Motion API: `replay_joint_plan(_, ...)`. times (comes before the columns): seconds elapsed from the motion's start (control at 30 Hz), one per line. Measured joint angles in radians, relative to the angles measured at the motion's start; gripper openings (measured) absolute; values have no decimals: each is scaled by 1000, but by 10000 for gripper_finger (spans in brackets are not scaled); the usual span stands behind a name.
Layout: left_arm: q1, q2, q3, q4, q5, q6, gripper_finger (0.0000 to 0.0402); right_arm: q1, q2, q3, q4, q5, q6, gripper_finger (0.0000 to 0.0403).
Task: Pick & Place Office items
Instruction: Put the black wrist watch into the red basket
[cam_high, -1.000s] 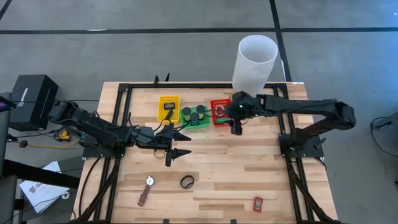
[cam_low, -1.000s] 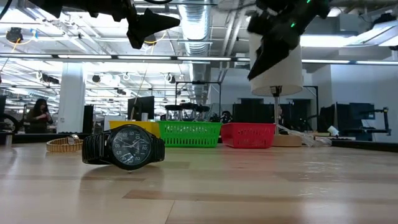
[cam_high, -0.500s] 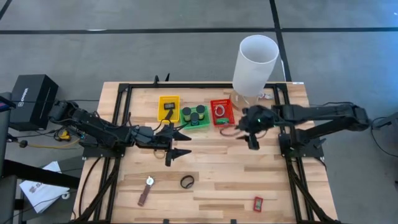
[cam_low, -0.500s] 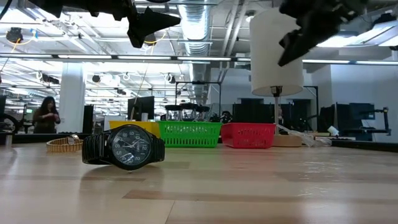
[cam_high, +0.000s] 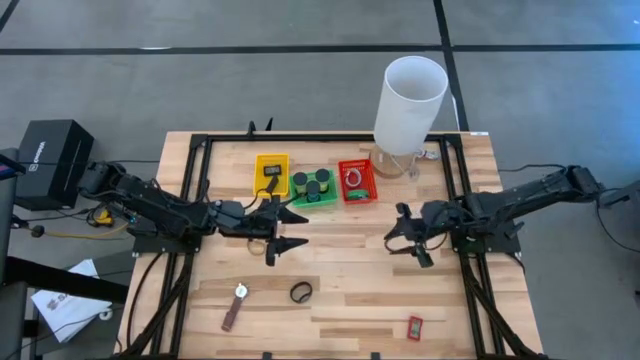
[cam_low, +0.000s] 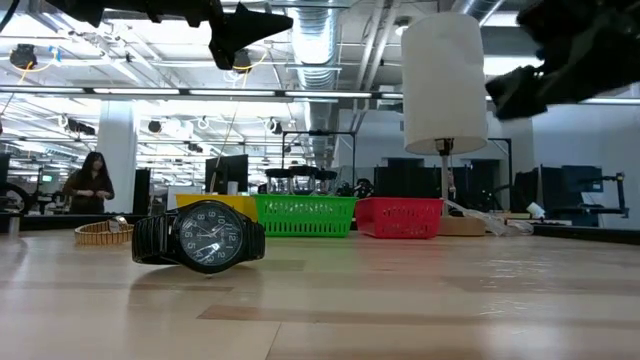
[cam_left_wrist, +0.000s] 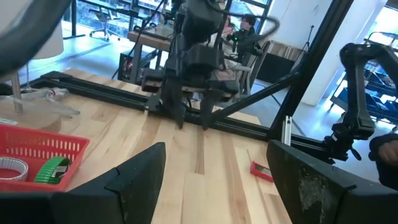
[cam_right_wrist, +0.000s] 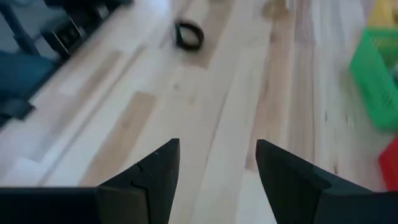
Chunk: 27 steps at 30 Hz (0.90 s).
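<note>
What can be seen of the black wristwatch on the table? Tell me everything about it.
The black wristwatch rests on the bare wood of the table, standing on its edge with its round dark dial facing the low camera, showing pale numerals and hands. Its band curls back into a loop behind the dial. In the high view it shows as a small dark ring near the front edge. Nothing touches it; both grippers are away.

Two dark jointed arms — black two-finger claws, matte fingers.
</note>
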<state>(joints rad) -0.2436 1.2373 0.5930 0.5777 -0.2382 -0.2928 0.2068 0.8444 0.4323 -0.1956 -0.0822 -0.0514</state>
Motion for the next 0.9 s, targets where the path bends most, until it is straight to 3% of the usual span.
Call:
replay_joint_plan(0.33,-15,22,0,0,-1,-8,274,19,-68,-44,177,1,-60,202)
replay_joint_plan(0.6,-67,135,0,71,1,-11,274,20,-5,-44,196,2,-53,202)
replay_joint_plan(0.9,-79,182,45,75,11,-11,274,19,107,-43,333,3,-60,202)
